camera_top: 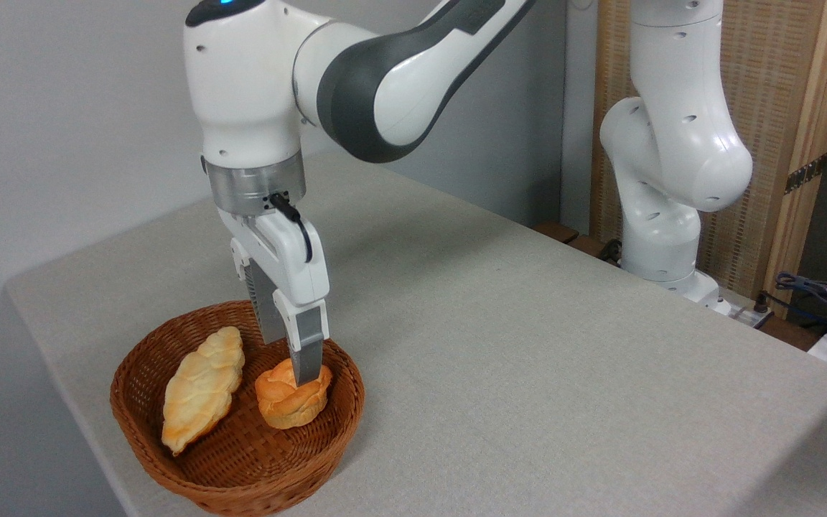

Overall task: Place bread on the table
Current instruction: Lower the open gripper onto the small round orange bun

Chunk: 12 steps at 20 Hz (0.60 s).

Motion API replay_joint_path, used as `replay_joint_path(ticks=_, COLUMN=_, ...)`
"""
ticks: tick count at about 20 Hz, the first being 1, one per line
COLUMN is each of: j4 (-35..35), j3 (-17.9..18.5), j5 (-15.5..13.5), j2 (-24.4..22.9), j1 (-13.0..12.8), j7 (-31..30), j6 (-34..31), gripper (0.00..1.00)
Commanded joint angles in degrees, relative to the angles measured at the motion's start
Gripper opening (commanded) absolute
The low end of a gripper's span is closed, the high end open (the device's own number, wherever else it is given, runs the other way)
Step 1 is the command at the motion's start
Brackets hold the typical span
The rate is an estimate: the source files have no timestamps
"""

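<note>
Table (528,345) has lots of bare room to the right & back; we see its near-left edge close by the basket (169,459). Inside sit the bread (281,402) & a long braided loaf (202,388). Gripper (298,377) points down onto the bread; it's open, not clamped.

My end effector (297,370) is white with grey fingers. The bread (292,394) is orange-golden with a swirled top, the braided loaf (202,388) pale yellow, the woven basket (169,459) brown, and the desk (528,345) light grey-beige.
</note>
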Motion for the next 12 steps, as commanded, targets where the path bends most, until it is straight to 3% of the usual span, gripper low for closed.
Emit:
replay_joint_path(ticks=1, j4=-0.69, j3=-0.13, j5=0.72, j2=0.65, j1=-0.12, j7=0.88, j6=1.76, gripper=1.0)
replay_joint_path(ticks=12, j4=-0.69, j3=-0.48, j5=0.89, j2=3.72, j1=-0.12, j7=4.47, j6=3.08, gripper=1.0)
